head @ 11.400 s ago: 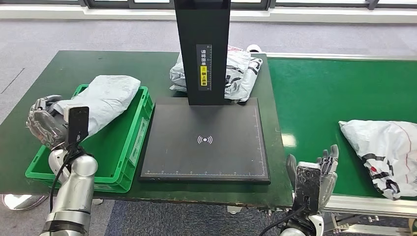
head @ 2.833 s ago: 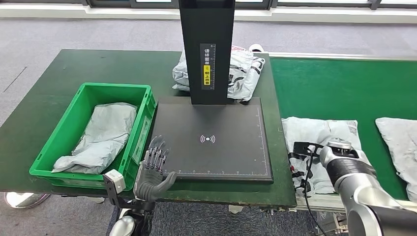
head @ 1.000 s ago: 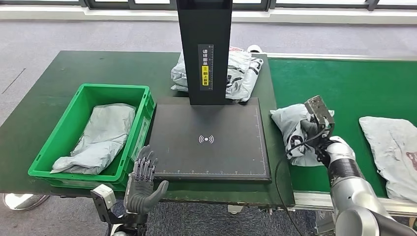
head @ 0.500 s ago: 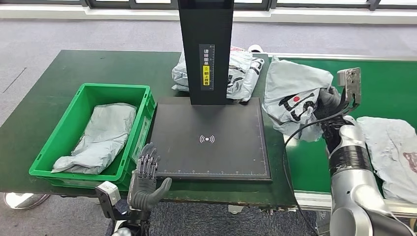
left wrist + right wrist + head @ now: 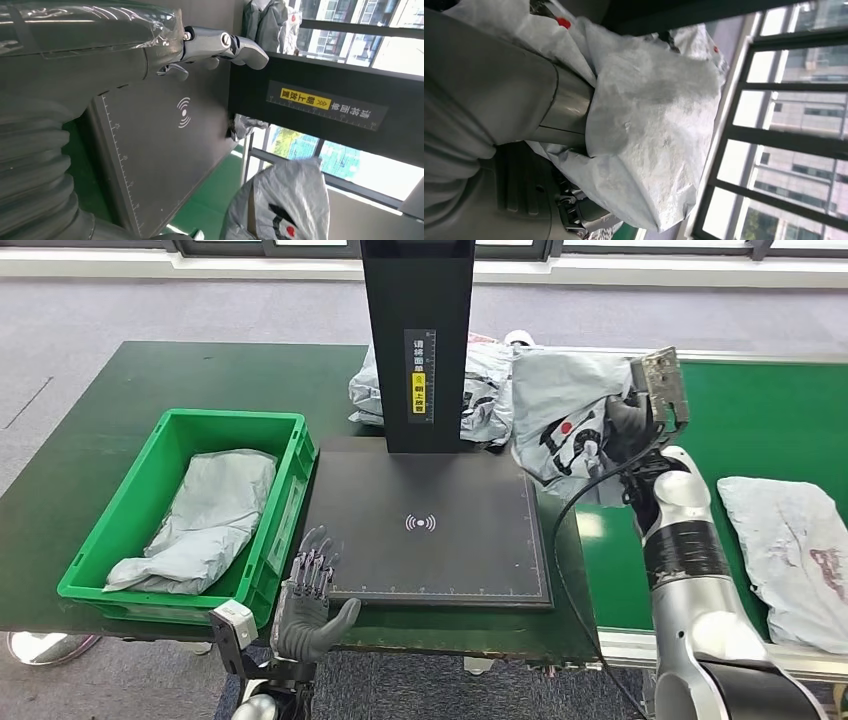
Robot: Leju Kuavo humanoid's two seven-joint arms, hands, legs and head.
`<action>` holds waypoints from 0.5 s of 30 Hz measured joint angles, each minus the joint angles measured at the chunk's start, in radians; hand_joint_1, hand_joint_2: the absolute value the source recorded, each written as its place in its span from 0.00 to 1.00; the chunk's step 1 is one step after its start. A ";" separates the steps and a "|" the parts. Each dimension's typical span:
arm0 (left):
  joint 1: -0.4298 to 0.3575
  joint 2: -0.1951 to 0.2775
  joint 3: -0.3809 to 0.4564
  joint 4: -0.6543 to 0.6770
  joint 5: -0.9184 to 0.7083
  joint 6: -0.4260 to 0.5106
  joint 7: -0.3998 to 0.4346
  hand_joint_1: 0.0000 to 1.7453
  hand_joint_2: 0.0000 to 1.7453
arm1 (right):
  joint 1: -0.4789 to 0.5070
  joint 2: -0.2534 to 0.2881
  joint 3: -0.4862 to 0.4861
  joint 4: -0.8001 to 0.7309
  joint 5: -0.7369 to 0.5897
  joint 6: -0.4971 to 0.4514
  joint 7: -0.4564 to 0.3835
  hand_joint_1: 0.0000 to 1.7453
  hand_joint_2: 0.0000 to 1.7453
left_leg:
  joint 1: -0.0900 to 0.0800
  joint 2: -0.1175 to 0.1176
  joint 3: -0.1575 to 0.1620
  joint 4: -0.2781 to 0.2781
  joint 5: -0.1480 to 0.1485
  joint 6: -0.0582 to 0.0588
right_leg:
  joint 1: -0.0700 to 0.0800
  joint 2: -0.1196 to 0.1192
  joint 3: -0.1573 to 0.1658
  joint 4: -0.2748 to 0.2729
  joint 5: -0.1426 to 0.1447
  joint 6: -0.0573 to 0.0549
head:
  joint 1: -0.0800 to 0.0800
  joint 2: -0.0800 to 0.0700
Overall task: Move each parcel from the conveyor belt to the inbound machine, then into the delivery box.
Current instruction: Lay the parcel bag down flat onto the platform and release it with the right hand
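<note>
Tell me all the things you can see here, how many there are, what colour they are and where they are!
Held parcel: one, grey-white with black and red print, lifted at the right rear corner of the black platform.
Parcel in the box: one, grey, lying in the green box.
Parcel behind the post: one, grey-white with print, on the table.
Parcel on the belt: one, grey, at the right.
Delivery box: one, green, at the left of the table.
Inbound machine: one, black platform with a black post, mid-table.
Conveyor belt: one, green, right side.
Table: one, dark green.
Right hand: grips the held parcel.
Left hand: holds nothing, fingers apart, at the table's near edge.
</note>
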 joint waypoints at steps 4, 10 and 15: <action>-0.003 0.000 -0.007 0.001 -0.003 -0.011 0.002 0.00 1.00 | 0.001 0.039 0.063 0.053 0.011 -0.025 -0.011 1.00 1.00 | 0.000 0.000 -0.001 0.000 0.000 0.000 | 0.000 0.000 -0.001 0.000 0.000 0.000 | 0.000 0.000; -0.008 0.001 -0.015 -0.005 -0.006 -0.032 0.007 0.00 1.00 | -0.002 0.109 0.131 0.145 -0.006 -0.002 0.007 1.00 1.00 | 0.001 0.000 -0.002 0.000 0.001 -0.001 | 0.000 0.001 -0.002 0.000 0.000 0.000 | 0.000 0.000; -0.018 0.004 -0.024 -0.011 -0.006 -0.036 0.011 0.00 1.00 | -0.003 0.158 0.160 0.202 -0.018 -0.003 0.000 1.00 1.00 | 0.001 -0.002 -0.003 0.000 0.001 -0.001 | 0.000 -0.001 -0.003 0.000 0.000 0.000 | 0.000 0.000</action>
